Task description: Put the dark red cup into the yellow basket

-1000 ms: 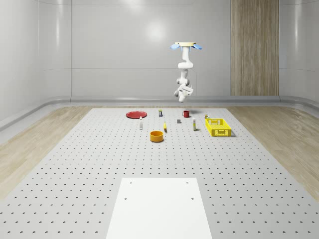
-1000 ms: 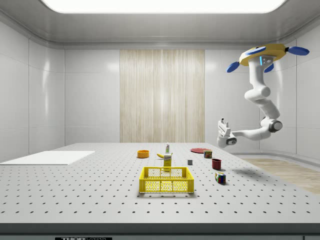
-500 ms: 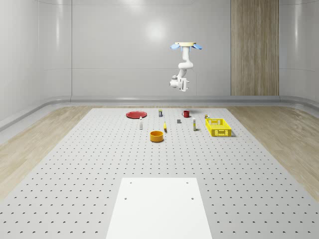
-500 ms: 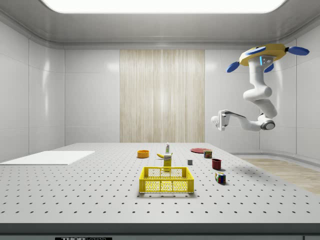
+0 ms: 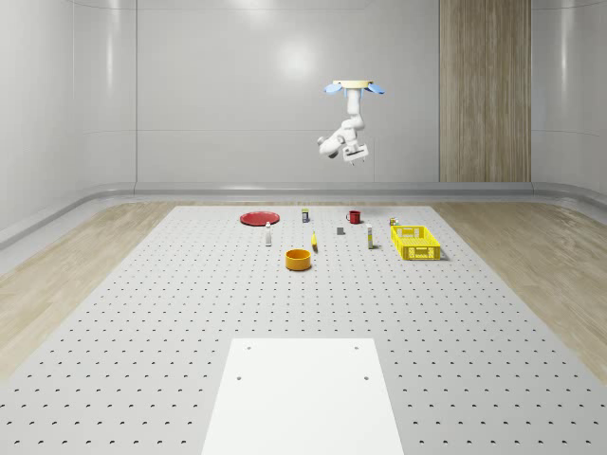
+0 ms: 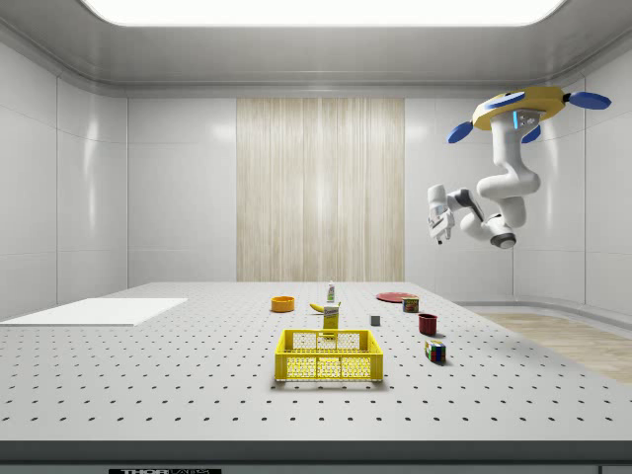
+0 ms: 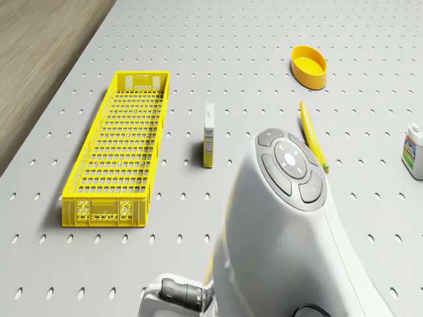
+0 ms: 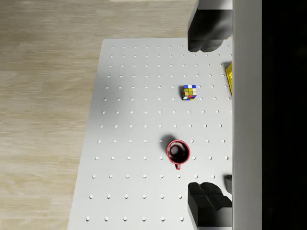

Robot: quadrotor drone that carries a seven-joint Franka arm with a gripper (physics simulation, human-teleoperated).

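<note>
Dark red, the cup (image 8: 178, 152) stands upright near the far edge of the perforated table (image 5: 190, 313), a multicoloured cube (image 8: 189, 92) lying between it and the yellow basket (image 5: 415, 242) toward the right edge. The drone (image 6: 516, 109) hovers high over that far edge, and the gripper (image 8: 207, 115) hangs well above the cup, jaws spread with nothing between them.

Dark red cup (image 8: 178, 152) stands upright on the table, centre-right of the whole-scene view; yellow basket (image 5: 415, 243) sits apart, further right.
</note>
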